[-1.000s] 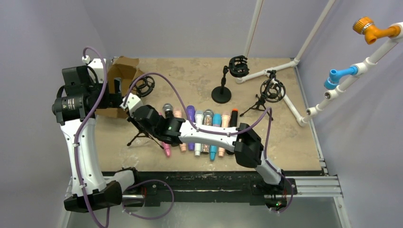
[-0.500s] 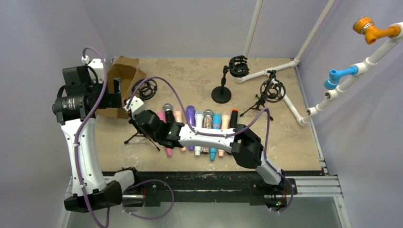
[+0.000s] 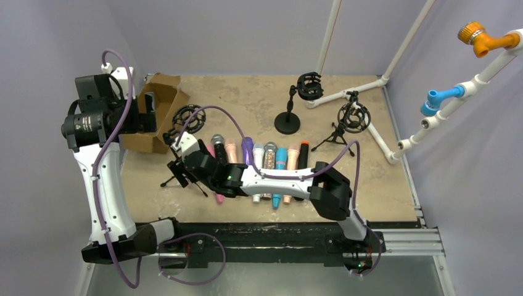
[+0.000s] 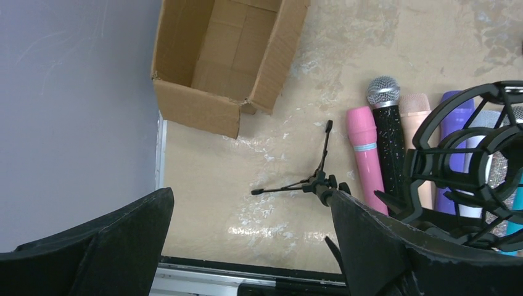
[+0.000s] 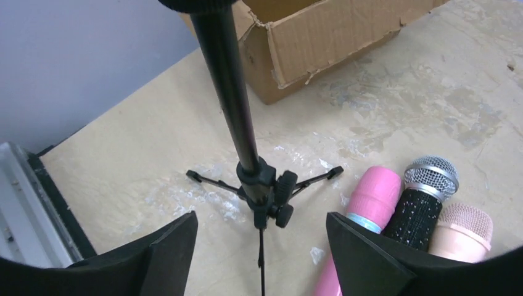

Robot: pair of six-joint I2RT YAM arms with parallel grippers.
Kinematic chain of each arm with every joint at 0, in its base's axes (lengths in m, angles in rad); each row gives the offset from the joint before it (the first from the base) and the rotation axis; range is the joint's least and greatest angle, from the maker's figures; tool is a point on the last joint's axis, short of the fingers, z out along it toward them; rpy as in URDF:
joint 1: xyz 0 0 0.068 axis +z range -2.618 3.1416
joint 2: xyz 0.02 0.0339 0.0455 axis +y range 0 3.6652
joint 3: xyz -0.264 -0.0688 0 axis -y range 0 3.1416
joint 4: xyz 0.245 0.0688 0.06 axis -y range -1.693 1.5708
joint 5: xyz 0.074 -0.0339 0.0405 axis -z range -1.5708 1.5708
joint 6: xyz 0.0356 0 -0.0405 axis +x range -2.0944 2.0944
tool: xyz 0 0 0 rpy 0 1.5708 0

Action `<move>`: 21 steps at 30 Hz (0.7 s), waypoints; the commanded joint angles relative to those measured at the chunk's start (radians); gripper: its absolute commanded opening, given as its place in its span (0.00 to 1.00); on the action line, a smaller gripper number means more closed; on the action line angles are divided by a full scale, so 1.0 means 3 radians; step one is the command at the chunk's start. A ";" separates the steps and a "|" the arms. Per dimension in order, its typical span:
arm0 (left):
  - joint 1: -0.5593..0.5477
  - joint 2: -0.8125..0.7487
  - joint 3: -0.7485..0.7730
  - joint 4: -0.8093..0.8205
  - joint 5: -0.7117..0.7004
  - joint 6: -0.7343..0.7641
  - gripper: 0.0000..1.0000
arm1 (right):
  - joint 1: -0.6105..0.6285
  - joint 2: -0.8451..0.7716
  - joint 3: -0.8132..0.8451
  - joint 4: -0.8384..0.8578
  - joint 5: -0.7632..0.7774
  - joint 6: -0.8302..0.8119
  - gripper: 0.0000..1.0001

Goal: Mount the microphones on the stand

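Several microphones (image 3: 259,169) lie side by side on the table: pink (image 5: 370,203), black glitter with a silver grille (image 5: 425,197), peach (image 5: 462,231), then purple, white, teal and others. A black tripod stand (image 5: 265,188) with a shock mount (image 3: 188,118) stands upright just left of the row. My right gripper (image 3: 177,169) is open, its fingers either side of the stand's lower pole (image 5: 231,92) without touching it. My left gripper (image 3: 145,120) hangs open and holds nothing, above the table left of the shock mount (image 4: 475,166).
An open cardboard box (image 3: 157,105) sits at the back left, close behind the tripod stand. A round-base stand (image 3: 288,120) and a second tripod stand (image 3: 351,117) are at the back right. White pipe frame (image 3: 370,117) runs along the right side.
My right gripper has gone from shut to open and shifted slightly right and nearer along the stand. The left arm rose slightly.
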 commanded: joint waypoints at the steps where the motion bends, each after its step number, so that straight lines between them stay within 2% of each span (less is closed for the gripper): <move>1: 0.0043 0.0082 0.0306 -0.0123 0.0092 -0.0157 1.00 | 0.0017 -0.0587 -0.0271 0.0040 -0.0111 0.0263 0.81; 4: 0.0049 0.0108 0.0401 -0.0152 0.0083 -0.0135 1.00 | 0.0016 -0.0943 -0.0620 0.0095 -0.0318 0.0412 0.77; 6: 0.0065 0.0137 0.0504 -0.0207 0.0089 -0.0101 1.00 | 0.0006 -0.1173 -0.0855 0.0064 -0.0367 0.0555 0.68; 10: 0.0101 0.0189 0.0734 -0.0386 0.0274 -0.0028 1.00 | -0.0047 -0.1411 -0.1162 -0.0128 -0.0371 0.0759 0.35; 11: 0.0108 0.0181 0.0755 -0.0411 0.0361 -0.0007 1.00 | -0.0087 -0.1409 -0.1211 -0.0188 -0.0392 0.0846 0.33; 17: 0.0114 0.0037 0.0767 -0.0488 0.0865 0.0020 1.00 | -0.0500 -0.1148 -0.1220 -0.0407 -0.1010 0.1373 0.40; 21: 0.0113 0.0008 0.0734 -0.0602 0.1208 0.0090 1.00 | -0.0592 -0.0840 -0.0903 -0.0758 -0.1009 0.1398 0.48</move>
